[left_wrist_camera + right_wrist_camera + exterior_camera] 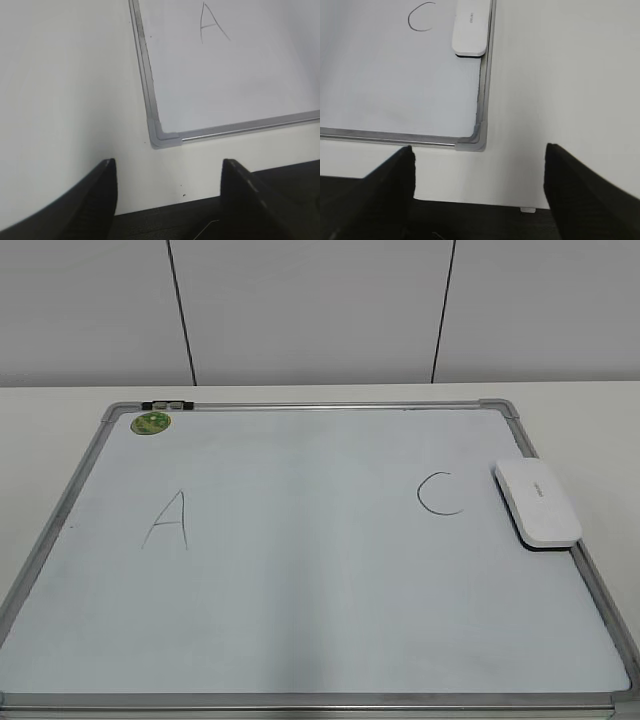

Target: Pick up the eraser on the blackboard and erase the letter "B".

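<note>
The blackboard is a white board with a grey frame, lying flat on the white table. It carries an "A" on the left and a "C" on the right. No letter "B" shows between them. The white eraser lies on the board's right edge beside the "C"; it also shows in the right wrist view. My left gripper is open and empty over the table near the board's front left corner. My right gripper is open and empty near the front right corner.
A round green sticker sits at the board's far left corner, next to a small dark clip on the frame. A white wall with dark seams stands behind the table. The table's dark front edge lies just under both grippers.
</note>
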